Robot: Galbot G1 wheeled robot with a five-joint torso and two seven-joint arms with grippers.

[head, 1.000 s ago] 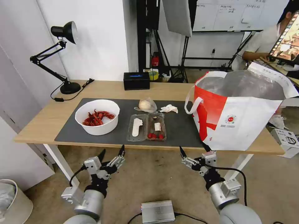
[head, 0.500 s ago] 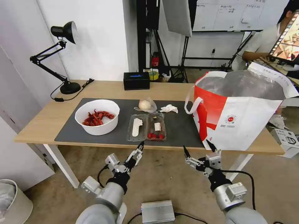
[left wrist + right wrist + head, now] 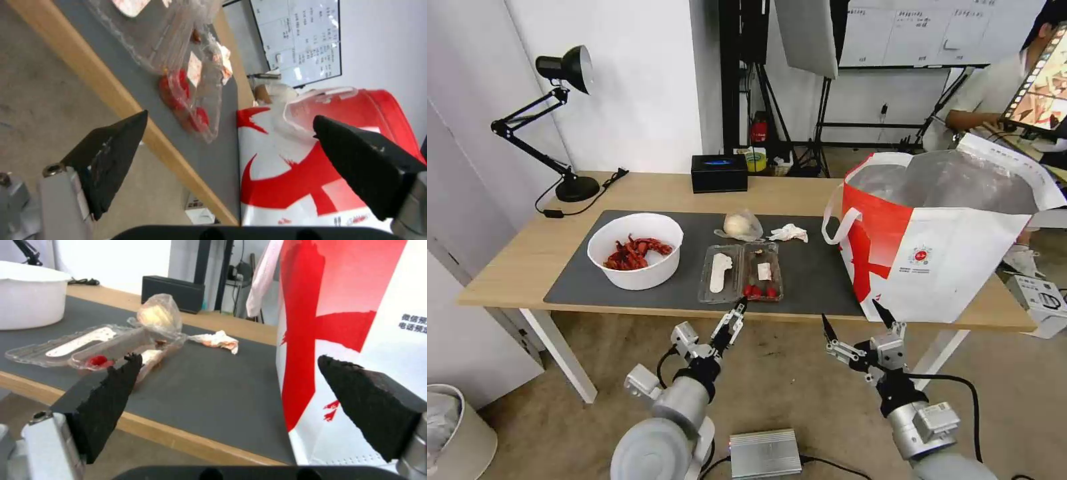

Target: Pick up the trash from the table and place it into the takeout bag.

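Below table (image 3: 527, 250) edge, left end effector (image 3: 229, 138) wide before clamshell box (image 3: 178, 66); right end effector (image 3: 229, 380) wide beside takeout bag (image 3: 356, 306)

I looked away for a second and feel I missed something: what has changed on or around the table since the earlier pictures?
The left gripper swung in toward the table's front edge, now just below the clear clamshell box, jaws open, holding nothing. The right gripper drifted slightly right, open, below the takeout bag. Bowl, tissue, clear bag and box lie unmoved.
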